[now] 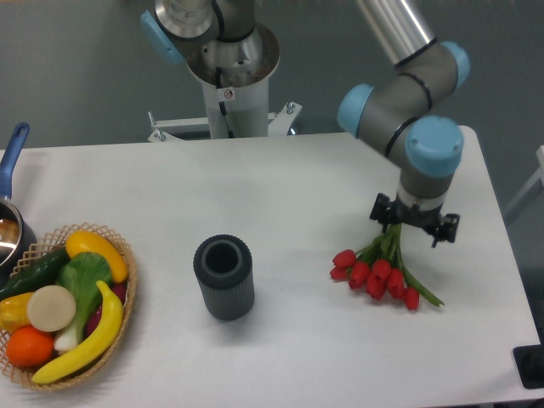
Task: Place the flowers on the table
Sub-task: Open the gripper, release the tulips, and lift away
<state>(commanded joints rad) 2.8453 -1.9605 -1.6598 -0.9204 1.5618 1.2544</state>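
Your gripper [414,223] hangs over the right part of the table [280,183], pointing down, and its fingers show below the wrist from this angle, so you can tell that they are parted. The flowers [380,270] lie just below and to the camera-left of the gripper, with the red heads fanned out toward the table's front edge and the green stems running up under the gripper. Whether the stems touch the fingers cannot be told, but the bunch looks flat on the white surface. Well off to the gripper's camera-left stands a dark ribbed cylinder [223,277], upright with its open mouth up. Far beyond that, at the table's left edge, you have a wicker basket [119,315] of fruit and vegetables, and a pot [10,223] with a blue handle just behind it.
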